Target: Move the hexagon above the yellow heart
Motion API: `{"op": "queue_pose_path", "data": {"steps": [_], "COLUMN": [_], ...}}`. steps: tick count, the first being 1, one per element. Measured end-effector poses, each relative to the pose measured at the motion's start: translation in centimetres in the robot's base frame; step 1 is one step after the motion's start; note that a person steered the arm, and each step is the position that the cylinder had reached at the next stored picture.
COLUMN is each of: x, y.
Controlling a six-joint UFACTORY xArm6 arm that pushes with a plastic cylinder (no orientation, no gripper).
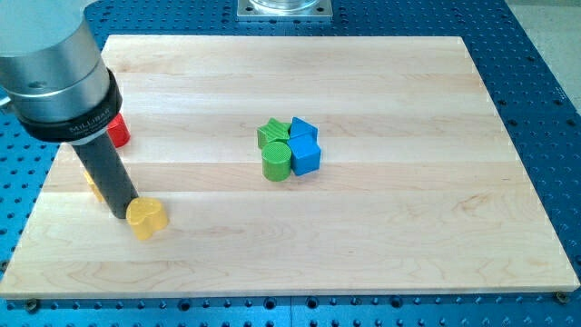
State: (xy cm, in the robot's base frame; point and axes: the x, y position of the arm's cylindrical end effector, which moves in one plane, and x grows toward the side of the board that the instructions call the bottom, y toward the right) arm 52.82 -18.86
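Bright, even light is falling from overhead, washing the pale wooden desk (363,227) without harsh glare. Blocks are casting only short, soft shadows. The large arm housing (54,73) nearest the lens is looking slightly soft; everything else is staying sharp.

My tip (122,215) beside yellow heart (146,218)

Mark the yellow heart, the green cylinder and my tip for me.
yellow heart (146,218): camera view, its top face.
green cylinder (277,160): camera view, its round top.
my tip (121,215): camera view, rod's lower end, touching the heart's left.
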Motion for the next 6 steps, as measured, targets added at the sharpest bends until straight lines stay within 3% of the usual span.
{"op": "queue_pose_path", "data": {"steps": [1,3,5,6], "x": [-1.2,-7.9,-7.7,-5.2], "y": [0.8,0.9,-5.9,-6.9]}}
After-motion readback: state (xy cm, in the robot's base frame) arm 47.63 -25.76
